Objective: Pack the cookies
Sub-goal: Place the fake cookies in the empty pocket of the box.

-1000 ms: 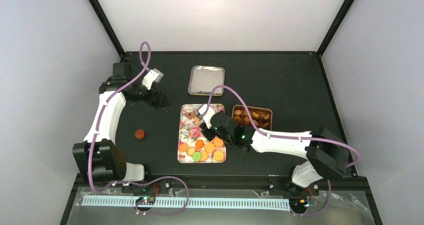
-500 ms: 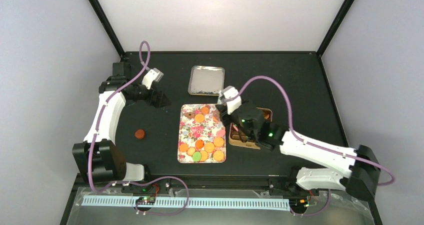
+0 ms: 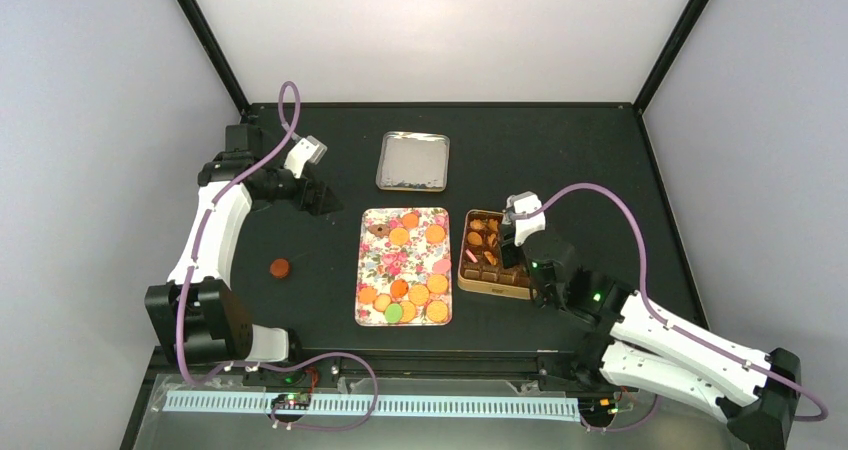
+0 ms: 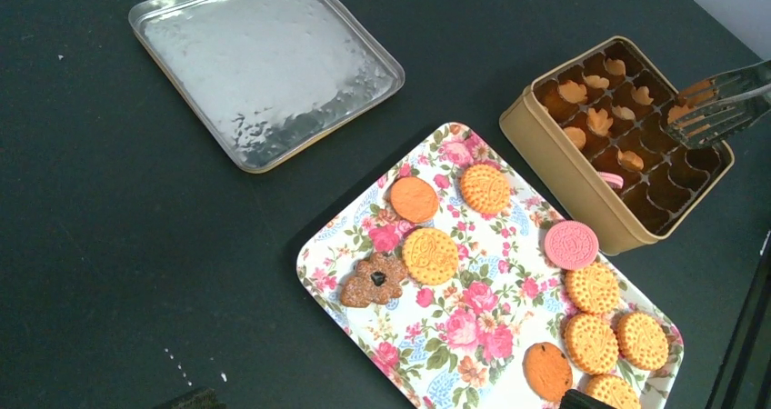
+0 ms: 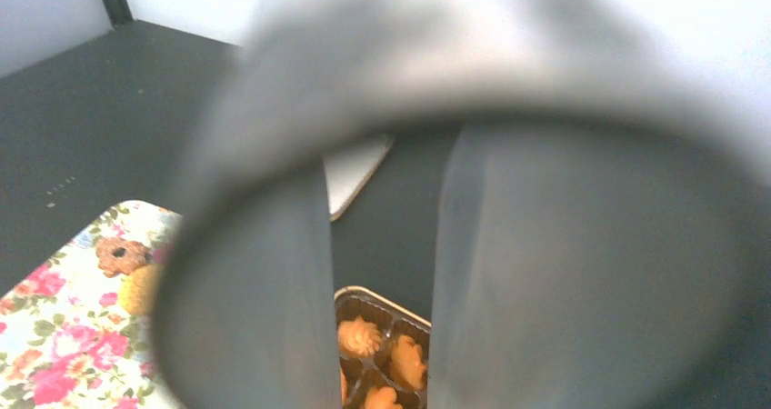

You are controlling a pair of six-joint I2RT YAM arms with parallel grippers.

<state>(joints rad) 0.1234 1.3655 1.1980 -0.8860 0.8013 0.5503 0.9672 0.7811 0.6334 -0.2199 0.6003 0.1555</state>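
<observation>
Black desk (image 3: 600, 160) under pale walls: most cookies (image 4: 591, 286) lie on the floral tray (image 4: 455, 336), and several sit in the tin (image 4: 555, 164) just beside it. Over the tin, the right claw (image 4: 680, 111) pinches one orange cookie (image 4: 693, 91). The left claw (image 3: 318, 202) hangs wide open, well apart from both.

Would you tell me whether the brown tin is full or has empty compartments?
Partly filled: the tin holds cookies toward one end, while compartments at the other are bare.
</observation>
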